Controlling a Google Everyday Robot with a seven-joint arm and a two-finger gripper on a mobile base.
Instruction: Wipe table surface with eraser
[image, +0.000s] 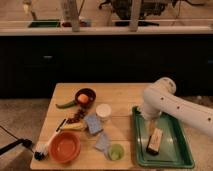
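Observation:
The eraser, a tan block with a dark lower end, lies lengthwise in the green tray on the right side of the wooden table. My white arm reaches in from the right and bends down over the tray. My gripper hangs over the eraser's far end; I cannot tell whether it touches the eraser.
The left half of the table holds an orange bowl, a green cup, a white cup, a blue sponge, a dark bowl with an orange fruit, a banana and a brush. A dark counter stands behind.

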